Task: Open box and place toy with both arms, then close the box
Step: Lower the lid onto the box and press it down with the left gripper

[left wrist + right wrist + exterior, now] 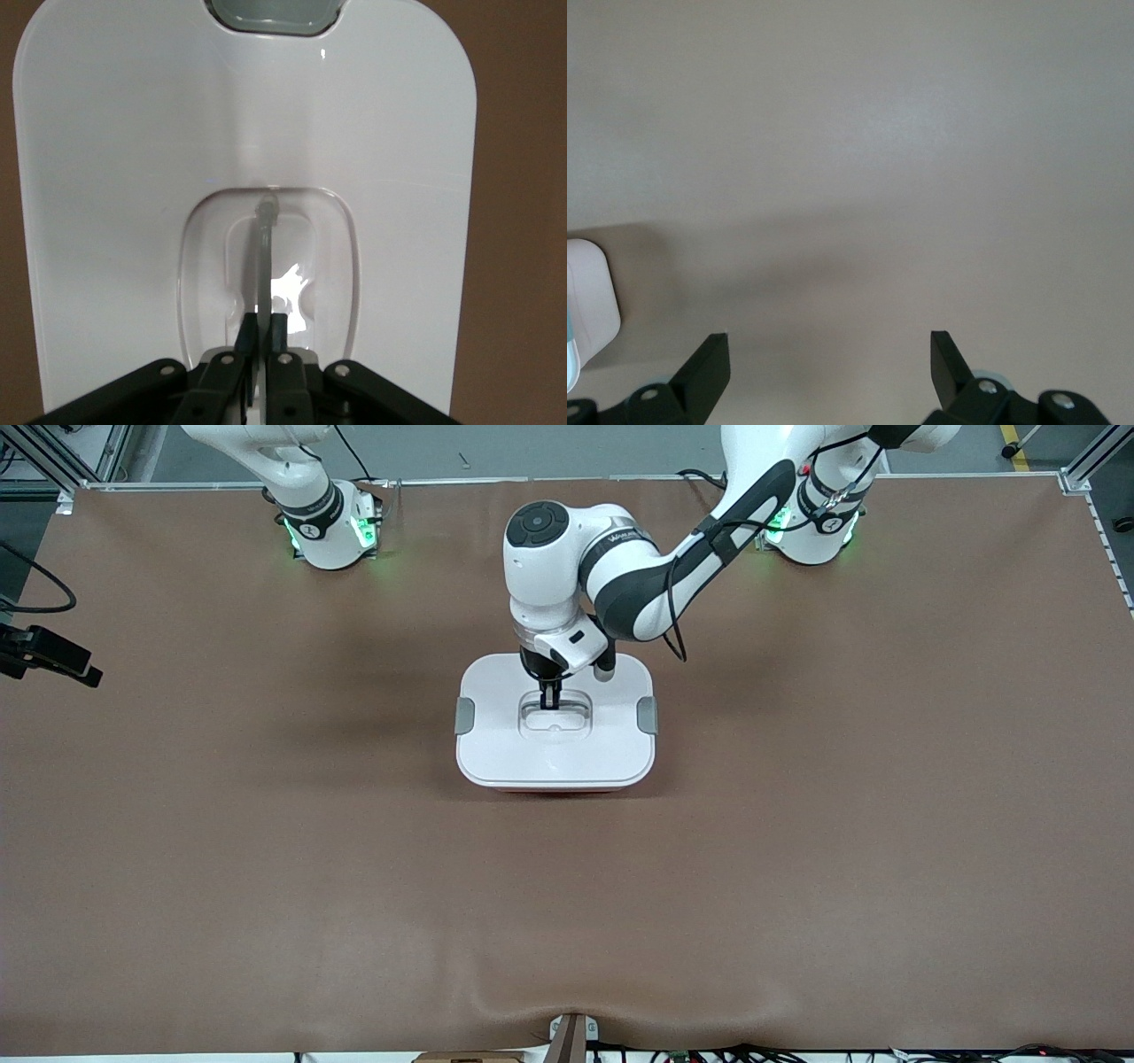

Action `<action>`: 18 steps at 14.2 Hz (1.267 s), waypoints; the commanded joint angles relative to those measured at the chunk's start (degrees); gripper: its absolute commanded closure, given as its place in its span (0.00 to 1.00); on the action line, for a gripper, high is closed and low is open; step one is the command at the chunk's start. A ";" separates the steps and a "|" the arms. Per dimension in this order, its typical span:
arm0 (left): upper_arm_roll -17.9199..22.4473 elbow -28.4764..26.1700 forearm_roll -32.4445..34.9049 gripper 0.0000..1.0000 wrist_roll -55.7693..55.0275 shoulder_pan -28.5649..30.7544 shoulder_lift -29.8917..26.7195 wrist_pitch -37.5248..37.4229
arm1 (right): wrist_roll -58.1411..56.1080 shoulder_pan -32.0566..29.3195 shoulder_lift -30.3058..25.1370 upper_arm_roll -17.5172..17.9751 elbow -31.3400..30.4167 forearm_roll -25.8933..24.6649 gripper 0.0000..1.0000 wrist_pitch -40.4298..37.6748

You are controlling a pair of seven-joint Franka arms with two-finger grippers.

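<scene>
Both grey side clips (464, 716) sit against the white lid (496, 735) of the box (555, 779), which rests mid-bench (266, 868) with the lid on. The left gripper (550, 701) is down at the lid's centre, its fingers (246, 341) closed on the clear handle (264, 257), a hold that suits lifting or seating the lid squarely. The toy is not visible, so it may be inside. The right gripper (829, 354) waits over bare bench well away from the box, fingers spread apart.
</scene>
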 commanded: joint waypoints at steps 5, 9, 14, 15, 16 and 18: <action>0.05 -0.03 2.26 1.00 -6.90 -1.17 0.24 -0.75 | 0.41 -0.80 0.20 0.59 0.63 2.28 0.00 0.06; 0.13 0.14 2.34 1.00 -6.90 -1.17 0.77 -0.67 | 0.49 -0.19 0.11 0.59 0.63 2.47 0.00 0.15; 0.13 0.32 3.40 1.00 -6.99 -1.08 1.91 -0.40 | 0.67 0.43 0.20 0.68 0.63 2.29 0.00 -0.12; 0.13 0.41 3.40 1.00 -6.99 -1.08 2.17 -0.32 | 0.67 0.52 0.20 0.68 0.63 2.29 0.00 -0.12; 0.13 0.50 3.40 1.00 -6.90 -1.08 2.26 -0.32 | 0.67 0.78 0.11 0.68 0.63 2.20 0.00 -0.21; 0.13 0.50 3.40 0.94 -6.47 -0.73 1.83 -0.40 | 0.76 1.31 0.11 0.77 0.63 2.20 0.00 -0.29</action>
